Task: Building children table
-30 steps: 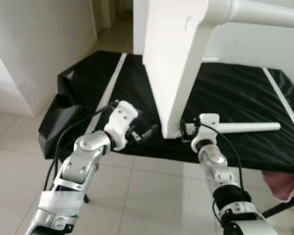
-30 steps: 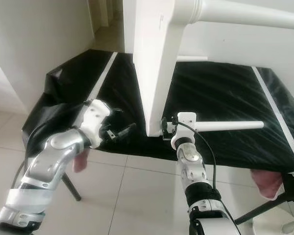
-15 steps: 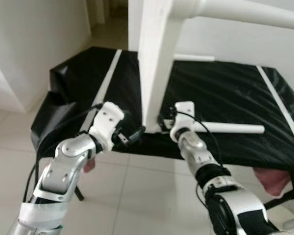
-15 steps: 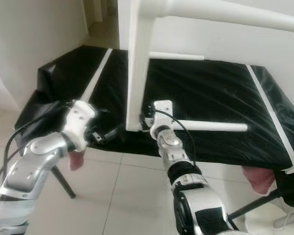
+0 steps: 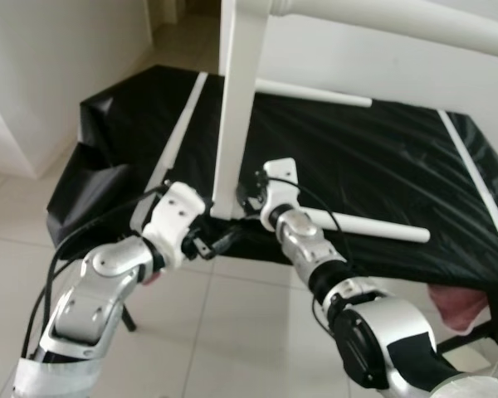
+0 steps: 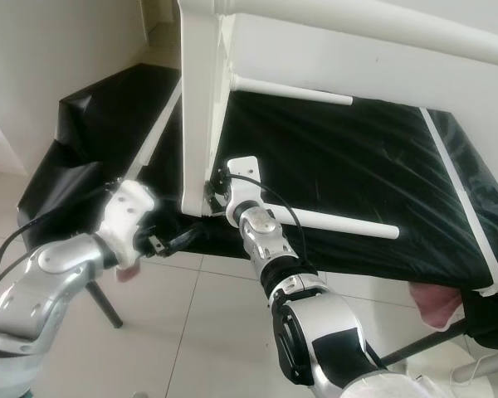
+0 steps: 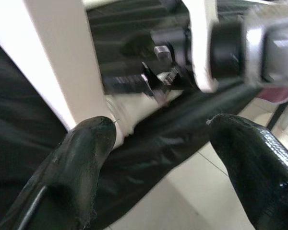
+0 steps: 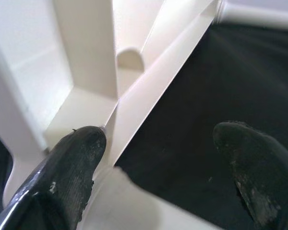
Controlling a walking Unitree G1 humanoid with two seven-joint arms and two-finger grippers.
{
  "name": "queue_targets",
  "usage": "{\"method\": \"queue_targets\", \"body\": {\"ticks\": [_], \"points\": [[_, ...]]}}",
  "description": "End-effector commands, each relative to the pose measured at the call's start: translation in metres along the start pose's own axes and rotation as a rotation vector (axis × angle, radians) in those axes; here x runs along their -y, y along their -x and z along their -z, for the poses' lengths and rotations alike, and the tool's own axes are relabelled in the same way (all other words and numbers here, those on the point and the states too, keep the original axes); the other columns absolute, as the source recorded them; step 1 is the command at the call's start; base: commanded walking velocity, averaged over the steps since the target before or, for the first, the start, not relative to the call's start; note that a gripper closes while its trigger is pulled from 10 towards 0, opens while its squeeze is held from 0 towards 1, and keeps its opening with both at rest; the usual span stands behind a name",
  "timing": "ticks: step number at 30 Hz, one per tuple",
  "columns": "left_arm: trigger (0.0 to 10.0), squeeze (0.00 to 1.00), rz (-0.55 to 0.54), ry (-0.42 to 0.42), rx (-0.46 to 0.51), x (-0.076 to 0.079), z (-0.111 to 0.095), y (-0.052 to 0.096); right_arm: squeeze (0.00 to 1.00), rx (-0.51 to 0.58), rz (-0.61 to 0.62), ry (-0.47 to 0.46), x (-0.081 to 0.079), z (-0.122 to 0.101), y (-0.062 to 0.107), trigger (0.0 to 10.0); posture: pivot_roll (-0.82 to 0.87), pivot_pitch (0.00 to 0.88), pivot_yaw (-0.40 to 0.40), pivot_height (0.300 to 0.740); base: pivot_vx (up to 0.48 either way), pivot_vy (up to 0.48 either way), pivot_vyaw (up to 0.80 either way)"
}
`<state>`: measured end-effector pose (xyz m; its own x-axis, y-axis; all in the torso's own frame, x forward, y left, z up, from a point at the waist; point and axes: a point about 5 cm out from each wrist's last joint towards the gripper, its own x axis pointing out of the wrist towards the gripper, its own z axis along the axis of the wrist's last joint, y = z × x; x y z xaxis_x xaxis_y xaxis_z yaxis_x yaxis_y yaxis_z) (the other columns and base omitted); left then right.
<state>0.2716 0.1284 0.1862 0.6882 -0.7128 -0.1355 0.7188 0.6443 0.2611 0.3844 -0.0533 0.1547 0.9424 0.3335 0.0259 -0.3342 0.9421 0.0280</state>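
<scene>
One white wooden table frame [image 6: 201, 108] stands on edge at the front of a black sheet-covered platform [image 6: 373, 182], its flat tabletop upright with round legs branching off. Left gripper [image 5: 220, 241] and right gripper [image 6: 216, 192] sit at the tabletop's foot, fingers spread apart. Pale floor tiles [image 5: 232, 332] and white walls [image 5: 50, 66] surround.

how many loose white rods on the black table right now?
0. One fixed white leg lies near the front edge, beside the right gripper. The other white leg lies at the far edge, also fixed to the white upright panel. Loose rods may be hidden behind that panel.
</scene>
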Motion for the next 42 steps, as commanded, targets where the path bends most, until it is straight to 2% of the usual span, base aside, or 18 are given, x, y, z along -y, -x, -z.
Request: {"method": "queue_targets", "body": {"ticks": [1, 8, 10, 15, 17, 18, 21, 30, 33, 34, 35, 39, 40, 42], "points": [[10.0, 0.00, 0.057, 0.022, -0.015, 0.010, 0.003, -0.002, 0.00, 0.017, 0.035, 0.015, 0.015, 0.005, 0.006, 10.0, 0.20, 0.052, -0.109, 0.740, 0.000, 0.000, 0.00], [10.0, 0.00, 0.079, 0.059, -0.026, 0.021, 0.009, -0.015, 0.00, 0.064, 0.121, 0.072, 0.045, 0.011, 0.022, 10.0, 0.17, 0.041, -0.093, 0.740, 0.000, 0.000, 0.00], [10.0, 0.00, 0.105, 0.059, -0.052, 0.024, 0.017, -0.019, 0.00, 0.067, 0.158, 0.102, 0.057, 0.018, 0.031, 10.0, 0.15, 0.033, -0.089, 0.740, 0.000, 0.000, 0.00], [10.0, 0.00, 0.126, 0.058, -0.078, 0.023, 0.023, -0.024, 0.00, 0.084, 0.212, 0.125, 0.072, 0.022, 0.044, 10.0, 0.14, 0.027, -0.087, 0.740, 0.000, 0.000, 0.00], [10.0, 0.00, 0.128, 0.038, -0.081, 0.019, 0.023, -0.031, 0.00, 0.099, 0.259, 0.124, 0.085, 0.024, 0.054, 10.0, 0.12, 0.023, -0.085, 0.740, 0.000, 0.000, 0.00], [10.0, 0.00, 0.128, 0.038, -0.081, 0.019, 0.023, -0.031, 0.00, 0.099, 0.259, 0.124, 0.085, 0.024, 0.054, 10.0, 0.12, 0.023, -0.085, 0.740, 0.000, 0.000, 0.00], [10.0, 0.00, 0.127, 0.008, -0.094, 0.014, 0.025, -0.039, 0.00, 0.119, 0.309, 0.116, 0.098, 0.025, 0.066, 10.0, 0.11, 0.021, -0.081, 0.740, 0.000, 0.000, 0.00], [10.0, 0.00, 0.096, 0.006, -0.097, 0.001, 0.025, -0.054, 0.00, 0.126, 0.394, 0.115, 0.119, 0.028, 0.091, 10.0, 0.09, 0.025, -0.071, 0.740, 0.000, 0.000, 0.00], [10.0, 0.00, 0.058, 0.020, -0.105, -0.005, 0.026, -0.060, 0.00, 0.138, 0.453, 0.110, 0.130, 0.026, 0.100, 10.0, 0.09, 0.027, -0.071, 0.740, 0.000, 0.000, 0.00], [10.0, 0.00, 0.019, 0.039, -0.108, -0.011, 0.026, -0.067, 0.00, 0.147, 0.537, 0.119, 0.143, 0.023, 0.111, 10.0, 0.08, 0.028, -0.071, 0.740, 0.000, 0.000, 0.00], [10.0, 0.00, 0.002, 0.048, -0.109, -0.013, 0.026, -0.069, 0.00, 0.146, 0.569, 0.119, 0.149, 0.022, 0.115, 10.0, 0.08, 0.028, -0.071, 0.740, 0.000, 0.000, 0.00], [10.0, 0.00, -0.008, 0.054, -0.110, -0.015, 0.026, -0.070, 0.00, 0.146, 0.586, 0.118, 0.152, 0.021, 0.117, 10.0, 0.08, 0.028, -0.071, 0.740, 0.000, 0.000, 0.00], [10.0, 0.00, -0.037, 0.062, -0.127, -0.019, 0.029, -0.074, 0.00, 0.116, 0.625, 0.121, 0.161, 0.023, 0.123, 10.0, 0.07, 0.031, -0.069, 0.740, 0.000, 0.000, 0.00], [10.0, 0.00, -0.055, 0.064, -0.143, -0.022, 0.032, -0.077, 0.00, 0.087, 0.653, 0.116, 0.167, 0.026, 0.127, 10.0, 0.07, 0.031, -0.069, 0.740, 0.000, 0.000, 0.00]]}}
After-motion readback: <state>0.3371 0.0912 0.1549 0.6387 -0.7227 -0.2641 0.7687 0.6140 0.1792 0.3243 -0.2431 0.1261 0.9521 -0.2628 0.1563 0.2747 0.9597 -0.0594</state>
